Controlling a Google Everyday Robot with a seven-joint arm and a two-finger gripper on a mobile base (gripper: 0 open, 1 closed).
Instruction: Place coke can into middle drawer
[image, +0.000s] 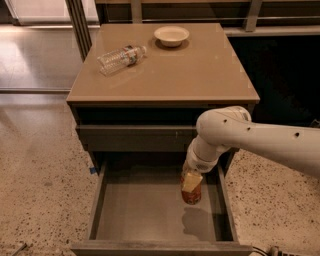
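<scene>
The coke can (191, 193), red-orange with pale marks, hangs upright inside the open middle drawer (145, 210), over the right part of its flat grey floor. My gripper (191, 181) reaches down from the white arm at the right and is shut on the coke can from above. The can's shadow lies on the drawer floor just below and in front of it. The can looks slightly above the floor; I cannot tell whether it touches.
The cabinet top (200, 75) holds a clear plastic bottle (120, 58) lying on its side at the left and a pale bowl (171, 35) at the back. A closed drawer front (130, 137) sits above the open one. Speckled floor lies on both sides.
</scene>
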